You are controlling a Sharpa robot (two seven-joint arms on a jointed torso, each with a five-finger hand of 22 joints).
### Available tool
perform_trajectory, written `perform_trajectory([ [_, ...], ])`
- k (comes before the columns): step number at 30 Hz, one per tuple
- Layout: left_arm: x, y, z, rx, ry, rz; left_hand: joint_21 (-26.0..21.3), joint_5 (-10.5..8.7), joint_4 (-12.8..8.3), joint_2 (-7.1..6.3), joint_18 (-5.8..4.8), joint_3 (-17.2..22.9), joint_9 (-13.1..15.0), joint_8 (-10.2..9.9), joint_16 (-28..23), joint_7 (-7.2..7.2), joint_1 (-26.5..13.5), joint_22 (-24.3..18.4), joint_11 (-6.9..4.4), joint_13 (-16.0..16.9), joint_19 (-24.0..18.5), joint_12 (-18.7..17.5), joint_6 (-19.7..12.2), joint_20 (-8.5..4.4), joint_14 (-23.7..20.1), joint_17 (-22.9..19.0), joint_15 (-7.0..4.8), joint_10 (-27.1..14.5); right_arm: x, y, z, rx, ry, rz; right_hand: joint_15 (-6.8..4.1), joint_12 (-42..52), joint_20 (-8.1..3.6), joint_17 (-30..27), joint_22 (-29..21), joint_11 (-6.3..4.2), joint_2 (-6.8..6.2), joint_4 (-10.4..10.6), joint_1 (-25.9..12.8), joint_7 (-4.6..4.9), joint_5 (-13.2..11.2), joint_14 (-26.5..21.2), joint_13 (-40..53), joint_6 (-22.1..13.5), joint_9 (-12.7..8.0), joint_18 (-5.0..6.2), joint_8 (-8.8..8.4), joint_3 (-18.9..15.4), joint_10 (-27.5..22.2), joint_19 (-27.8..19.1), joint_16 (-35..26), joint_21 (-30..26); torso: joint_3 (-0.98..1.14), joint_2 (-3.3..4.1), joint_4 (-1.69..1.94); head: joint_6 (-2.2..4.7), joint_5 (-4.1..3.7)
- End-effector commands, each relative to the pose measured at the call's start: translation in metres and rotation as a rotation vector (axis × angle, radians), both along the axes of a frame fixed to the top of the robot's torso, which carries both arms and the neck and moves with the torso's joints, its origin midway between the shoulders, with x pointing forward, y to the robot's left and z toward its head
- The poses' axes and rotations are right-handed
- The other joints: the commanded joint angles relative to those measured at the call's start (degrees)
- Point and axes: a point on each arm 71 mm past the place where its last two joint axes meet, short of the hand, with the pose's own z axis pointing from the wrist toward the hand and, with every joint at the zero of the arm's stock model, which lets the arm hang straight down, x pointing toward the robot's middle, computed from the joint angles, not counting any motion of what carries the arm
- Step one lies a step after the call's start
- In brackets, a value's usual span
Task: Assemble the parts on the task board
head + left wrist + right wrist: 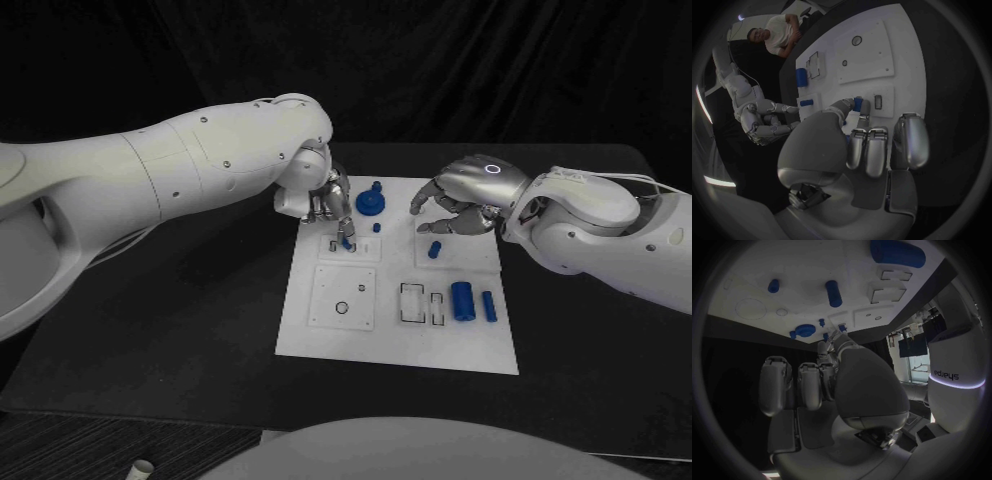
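On the white rectangular task board, the large blue cylinder lies at the near edge. Farther in, the left hand pinches a small blue peg; lower it straight. The right hand hovers, fingers apart, holding nothing. No readable writing on the board.

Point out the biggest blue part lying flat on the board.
The thick cylinder near the board's right edge. It is fatter and longer than the slim peg beside it and the small piece under the right robot hand.
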Motion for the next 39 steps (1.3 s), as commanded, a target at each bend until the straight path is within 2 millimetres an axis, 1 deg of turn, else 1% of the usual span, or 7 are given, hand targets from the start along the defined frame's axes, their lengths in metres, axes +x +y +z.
perform_trajectory([
  [1, -0.0004, 0.0035, -0.0031, 0.049, 0.013, 0.031, -0.41, -0.46, -9.54, -0.04, -0.7, 9.78, 0.11, -0.34, 0.15, -0.81, -0.99, 10.13, -0.47, 14.45, 0.1, 0.08, 1.41, -0.27, 5.95, 15.1, -0.3, 5.69, 0.0004, -0.0003, -0.0018, -0.009, 0.01, -0.017, 0.34, -0.4, 0.36, 5.55, 11.27, -0.11, 0.46, 0.34, 0.37, 0.18, -0.19, 3.02, 2.6, 0.23, -0.07, 0.59, -0.26, 0.14, -0.4, 0.01, -0.17, -0.27, 0.06, -0.01, 0.01, 0.0, 0.09],
  [6, -0.0004, 0.0031, -0.0039, 0.05, 0.016, 0.029, -0.54, -0.8, -9.8, -0.02, -0.68, 10.08, 0.15, -0.58, 0.15, -0.84, -1.38, 10.1, -0.5, 14.55, 0.09, 0.23, 1.59, -0.31, 5.95, 15.1, -0.34, 5.76, 0.0005, 0.0005, -0.0021, -0.011, 0.011, -0.015, 0.34, -0.45, 0.37, 5.5, 11.23, -0.11, 0.49, 0.33, 0.46, 0.17, -0.17, 2.99, 2.55, 0.25, -0.08, 0.62, -0.27, 0.17, -0.43, -0.05, -0.21, -0.39, 0.05, -0.05, -0.05, 0.0, 0.22],
  [9, -0.0003, 0.0029, -0.0042, 0.051, 0.017, 0.029, -0.65, -0.91, -9.89, -0.02, -0.67, 10.17, 0.17, -0.65, 0.15, -0.85, -1.5, 10.07, -0.52, 14.54, 0.07, 0.21, 1.65, -0.32, 5.95, 15.1, -0.35, 5.75, 0.0006, 0.0007, -0.0023, -0.012, 0.012, -0.015, 0.35, -0.51, 0.37, 5.44, 11.21, -0.11, 0.51, 0.32, 0.57, 0.17, -0.15, 2.97, 2.48, 0.26, -0.08, 0.63, -0.29, 0.21, -0.47, -0.09, -0.26, -0.46, 0.07, -0.03, 0.0, 0.0, 0.16],
  [14, -0.0004, 0.0032, -0.0048, 0.052, 0.02, 0.027, -0.85, -1.24, -10.14, 0.0, -0.64, 10.42, 0.21, -0.88, 0.15, -0.88, -1.87, 10.02, -0.55, 14.63, 0.03, 0.34, 1.82, -0.36, 5.95, 15.1, -0.38, 5.81, 0.0007, 0.0005, -0.0027, -0.013, 0.015, -0.016, 0.35, -0.57, 0.38, 5.39, 11.18, -0.11, 0.54, 0.29, 0.7, 0.17, -0.1, 2.94, 2.41, 0.27, -0.09, 0.66, -0.31, 0.25, -0.52, -0.14, -0.3, -0.57, 0.04, -0.06, 0.03, 0.0, 0.06],
  [25, -0.0012, 0.002, -0.0061, 0.055, 0.029, 0.017, -0.99, -1.61, -10.44, 0.04, -0.62, 10.69, 0.27, -1.15, 0.15, -0.93, -2.29, 9.99, -0.6, 14.81, 0.04, 0.62, 2.03, -0.4, 5.95, 15.1, -0.44, 5.93, 0.0009, 0.0014, -0.0041, -0.017, 0.02, -0.015, 0.35, -0.72, 0.38, 5.28, 11.13, -0.11, 0.58, 0.19, 1.04, 0.17, 0.03, 2.88, 2.24, 0.3, -0.11, 0.69, -0.35, 0.35, -0.62, -0.23, -0.39, -0.76, -0.02, -0.08, -0.01, 0.0, 0.1],
  [33, -0.0017, 0.0014, -0.0071, 0.056, 0.032, 0.014, -1.1, -1.92, -10.69, 0.09, -0.61, 10.88, 0.31, -1.38, 0.15, -0.97, -2.63, 9.96, -0.64, 14.91, 0.06, 0.77, 2.21, -0.45, 5.95, 15.1, -0.49, 6.0, 0.0011, 0.0008, -0.0053, -0.022, 0.025, -0.02, 0.35, -0.83, 0.39, 5.13, 11.05, -0.11, 0.58, 0.16, 1.12, 0.18, 0.07, 2.83, 2.08, 0.28, -0.12, 0.75, -0.37, 0.38, -0.72, -0.35, -0.49, -1.0, 0.03, -0.06, 0.03, 0.0, 0.12],
  [39, -0.002, 0.0009, -0.0083, 0.055, 0.033, 0.014, -1.12, -1.95, -10.73, 0.1, -0.61, 10.92, 0.32, -1.42, 0.15, -0.98, -2.69, 9.95, -0.65, 14.88, 0.06, 0.73, 2.23, -0.46, 5.95, 15.1, -0.5, 5.98, 0.0012, 0.0005, -0.0061, -0.024, 0.028, -0.021, 0.36, -0.84, 0.39, 5.11, 11.05, -0.1, 0.57, 0.16, 1.16, 0.18, 0.08, 2.82, 2.07, 0.24, -0.13, 0.75, -0.4, 0.38, -0.73, -0.36, -0.51, -1.02, 0.0, -0.08, 0.0, 0.0, 0.18],
])
